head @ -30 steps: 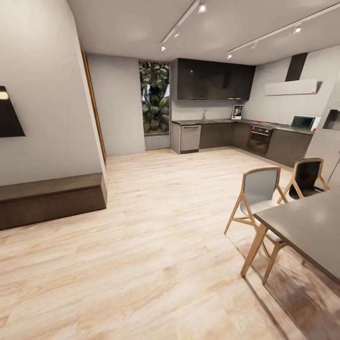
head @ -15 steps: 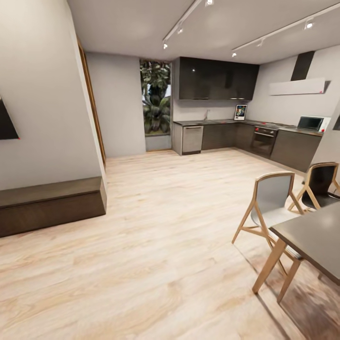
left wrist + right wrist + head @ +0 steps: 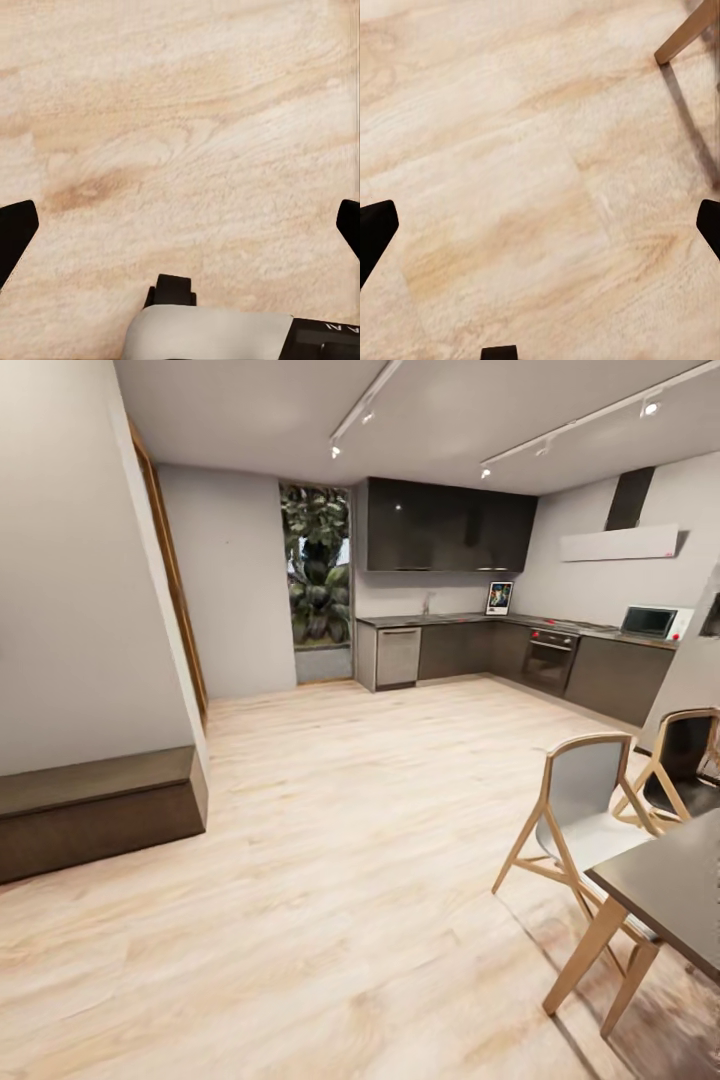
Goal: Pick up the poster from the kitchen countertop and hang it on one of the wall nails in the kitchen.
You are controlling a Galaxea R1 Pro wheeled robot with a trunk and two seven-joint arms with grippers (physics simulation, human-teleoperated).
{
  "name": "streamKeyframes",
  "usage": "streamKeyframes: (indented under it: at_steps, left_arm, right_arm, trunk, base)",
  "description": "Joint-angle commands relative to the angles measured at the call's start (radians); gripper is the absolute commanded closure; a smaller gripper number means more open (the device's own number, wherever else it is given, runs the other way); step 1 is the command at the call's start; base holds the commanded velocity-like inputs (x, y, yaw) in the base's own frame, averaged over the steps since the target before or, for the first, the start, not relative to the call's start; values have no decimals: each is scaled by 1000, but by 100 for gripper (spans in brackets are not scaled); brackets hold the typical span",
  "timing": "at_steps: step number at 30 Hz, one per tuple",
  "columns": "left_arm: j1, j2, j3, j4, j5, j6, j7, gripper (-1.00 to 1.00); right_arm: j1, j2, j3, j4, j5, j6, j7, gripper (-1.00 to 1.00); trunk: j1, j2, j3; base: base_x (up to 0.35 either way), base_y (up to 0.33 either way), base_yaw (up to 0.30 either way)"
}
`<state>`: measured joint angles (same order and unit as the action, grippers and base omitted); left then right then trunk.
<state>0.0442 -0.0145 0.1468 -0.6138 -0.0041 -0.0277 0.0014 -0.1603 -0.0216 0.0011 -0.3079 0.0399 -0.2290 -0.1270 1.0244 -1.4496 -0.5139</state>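
Observation:
Far across the room, the poster (image 3: 499,598) stands upright on the kitchen countertop (image 3: 450,619), leaning against the back wall under the dark upper cabinets. From this distance I cannot make out a wall nail on the pale grey walls. In the left wrist view my left gripper (image 3: 180,225) is open over bare wooden floor, its black fingertips (image 3: 16,229) wide apart with nothing between them. My right gripper (image 3: 540,225) is open in the same way above the floor, near a chair leg (image 3: 684,34).
A dark dining table (image 3: 670,880) with two wooden chairs (image 3: 585,800) stands at the near right. A low dark bench (image 3: 95,810) runs along the left wall. Light wooden floor (image 3: 350,810) stretches towards the kitchen, where an oven (image 3: 550,657) and a microwave (image 3: 650,622) stand.
The head camera has moved forward and swung a little. The dark screen on the left wall has left the view, and the kitchen looks slightly nearer.

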Motion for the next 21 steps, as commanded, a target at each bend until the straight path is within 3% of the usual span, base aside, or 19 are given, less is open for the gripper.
streamKeyframes:
  at_steps: [1,21]
  left_arm:
    - [0,-1,3,-1,0,-1,0,-100]
    - [0,-1,3,-1,0,-1,0,-100]
  right_arm:
    - [-1,0,0,1,4,-3,-3,-100]
    - [-1,0,0,1,5,-3,-3,-100]
  trunk:
    - [1,0,-1]
    - [1,0,-1]
  base:
    - [338,1,-236]
    - [339,0,-29]
